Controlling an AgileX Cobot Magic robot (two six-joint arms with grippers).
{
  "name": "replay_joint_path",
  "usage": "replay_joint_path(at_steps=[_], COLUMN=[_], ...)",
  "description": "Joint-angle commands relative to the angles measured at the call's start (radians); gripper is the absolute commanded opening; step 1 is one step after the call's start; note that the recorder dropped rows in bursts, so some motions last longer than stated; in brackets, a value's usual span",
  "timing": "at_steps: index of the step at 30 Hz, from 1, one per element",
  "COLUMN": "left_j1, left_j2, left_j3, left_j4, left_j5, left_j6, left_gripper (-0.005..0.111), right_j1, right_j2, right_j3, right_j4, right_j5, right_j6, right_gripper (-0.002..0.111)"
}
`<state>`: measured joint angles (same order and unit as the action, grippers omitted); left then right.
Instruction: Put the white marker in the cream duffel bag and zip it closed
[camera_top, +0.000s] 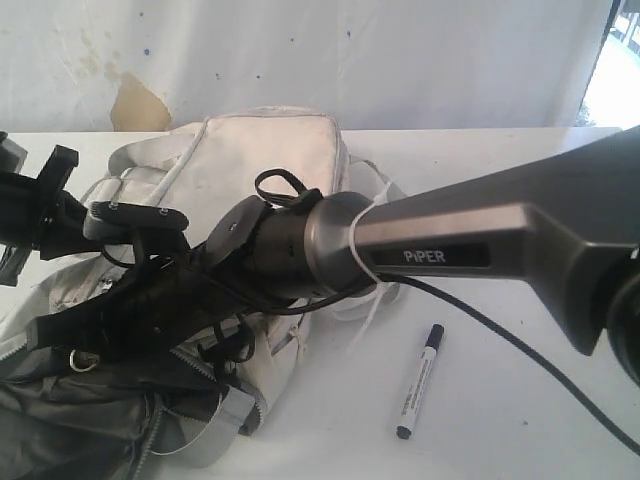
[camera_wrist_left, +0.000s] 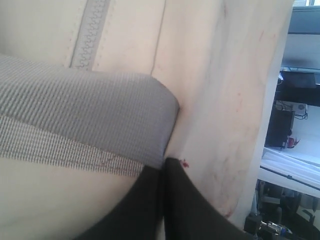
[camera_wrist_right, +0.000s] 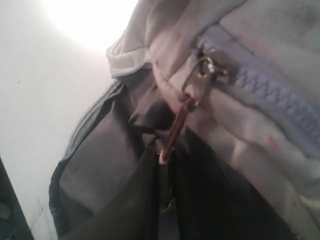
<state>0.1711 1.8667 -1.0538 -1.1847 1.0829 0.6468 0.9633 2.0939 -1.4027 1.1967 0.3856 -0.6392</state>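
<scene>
The marker (camera_top: 420, 382) lies on the table (camera_top: 530, 440) outside the bag (camera_top: 270, 150), near it at its 4 o'clock. The right gripper (camera_wrist_right: 165, 156), reaching in from 3 o'clock, has its fingers pinched on the zip pull (camera_wrist_right: 179, 120). The left gripper (camera_wrist_left: 164, 162), at the bag's 10 o'clock, is clamped on a grey strap (camera_wrist_left: 85, 110).

My right arm (camera_top: 480, 235), filling the right of the frame, is a grey metal shell marked "PiPER" (camera_top: 425, 257) in white on a black strip; a black cable (camera_top: 500, 335) trails below it. My left arm (camera_top: 40, 205), far left, is black, like my jaws.
</scene>
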Motion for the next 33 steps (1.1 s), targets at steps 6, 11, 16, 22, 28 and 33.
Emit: replay_joint_path(at_steps=[6,11,16,22,28,33], left_j1=[0.085,0.097,0.097,0.097,0.097,0.097], left_j2=[-0.006,-0.006,-0.006,-0.006,-0.006,-0.006], left_j3=[-0.007,-0.007,-0.007,-0.007,-0.007,-0.007], left_j4=[0.015,0.044,0.120,0.185,0.228,0.236], left_j5=[0.060,0.056,0.031,0.016,0.004,-0.009], left_j6=[-0.004,0.003,0.014,0.012,0.012,0.012], left_gripper=[0.000,0.000,0.000,0.000,0.000,0.000], right_j1=[-0.069,-0.125,-0.181,-0.280,-0.367,-0.446], right_j2=[-0.077,-0.130,-0.180,-0.233,-0.238,-0.238], right_j3=[-0.007,-0.007,-0.007,-0.007,-0.007,-0.007], right_j4=[-0.297,-0.387,-0.501,-0.822,-0.948,-0.965], right_j5=[0.248,0.391,0.483,0.597,0.636,0.570], right_j6=[0.282,0.307,0.364,0.490,0.514,0.515], right_gripper=[0.000,0.000,0.000,0.000,0.000,0.000])
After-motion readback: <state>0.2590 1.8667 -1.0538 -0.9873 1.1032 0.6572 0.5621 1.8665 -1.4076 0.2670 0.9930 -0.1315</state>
